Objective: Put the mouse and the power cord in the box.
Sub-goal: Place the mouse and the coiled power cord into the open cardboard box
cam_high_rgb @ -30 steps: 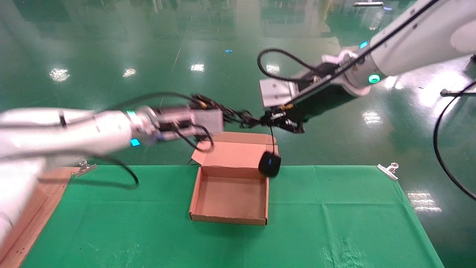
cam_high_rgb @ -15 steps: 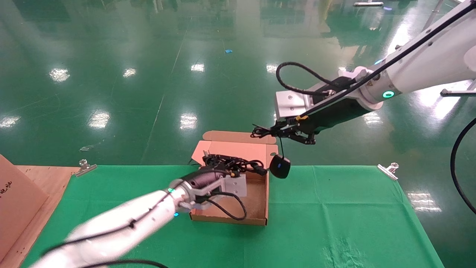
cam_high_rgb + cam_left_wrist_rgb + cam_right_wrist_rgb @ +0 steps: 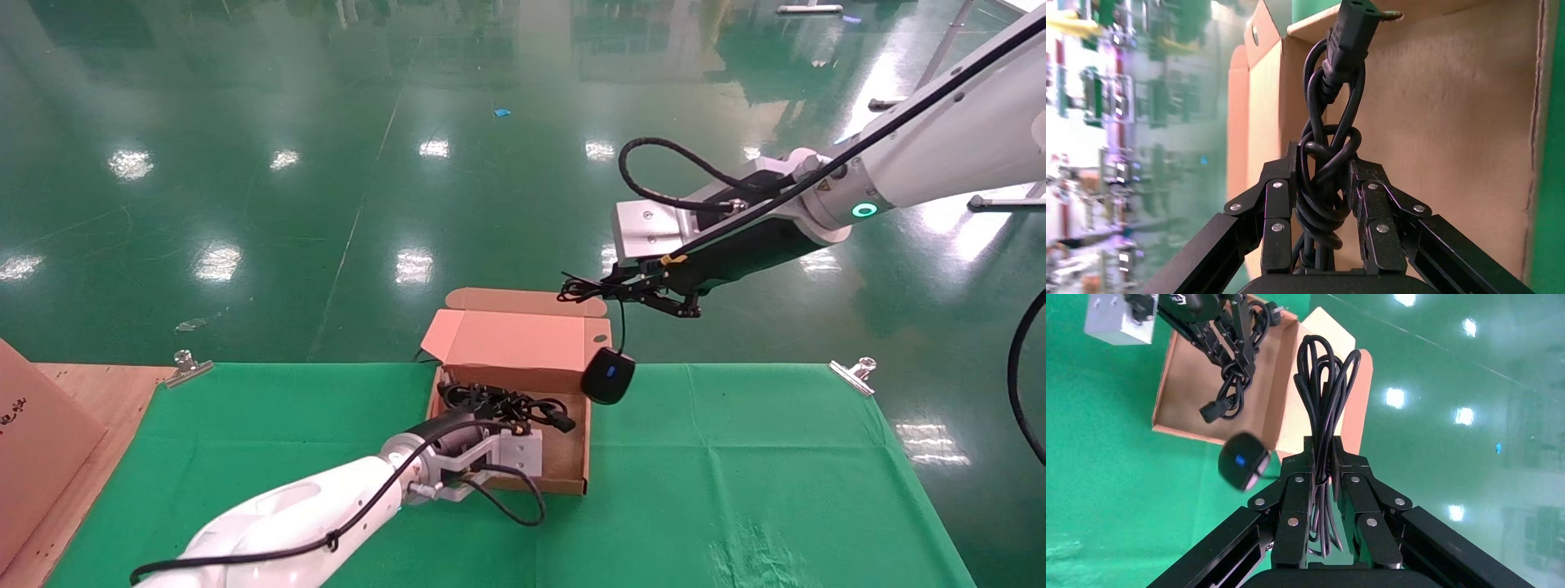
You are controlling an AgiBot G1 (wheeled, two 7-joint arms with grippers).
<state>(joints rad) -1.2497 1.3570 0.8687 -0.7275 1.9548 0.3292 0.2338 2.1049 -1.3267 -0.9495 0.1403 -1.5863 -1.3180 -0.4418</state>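
Green cloth covers our table (image 3: 735,457), with the box (image 3: 572,469) open at its far edge. Our left gripper (image 3: 1321,211) reaches into the box, its fingers clamped tight on the power cord (image 3: 1329,153). Our right gripper (image 3: 1322,471), raised beyond the box's lid, pinches the looped mouse cable; the mouse (image 3: 608,376) dangles beside the box's right wall.
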